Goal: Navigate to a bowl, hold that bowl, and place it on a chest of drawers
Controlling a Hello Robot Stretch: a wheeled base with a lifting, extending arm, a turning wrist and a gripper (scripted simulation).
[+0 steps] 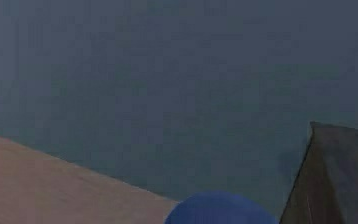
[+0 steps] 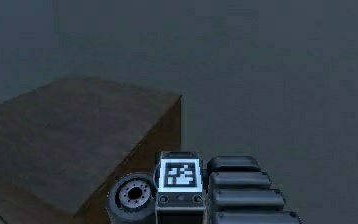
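Observation:
A dark brown wooden piece of furniture with a flat top (image 2: 72,130) stands at the arm side view's left, its corner near the arm. The arm's ribbed dark segments (image 2: 249,190) rise from the bottom edge, with a white marker square (image 2: 180,174) at their left end. Left of the marker sits the gripper's dark round body (image 2: 134,197); its fingers cannot be made out, so I cannot tell whether it holds anything. A blue rounded thing (image 1: 219,209) pokes up at the forward view's bottom edge.
A plain grey-blue wall (image 1: 177,80) lies close ahead and also backs the arm side view. A tan wooden surface (image 1: 47,185) shows at the forward view's lower left. The dark furniture's edge (image 1: 337,175) rises at that view's lower right.

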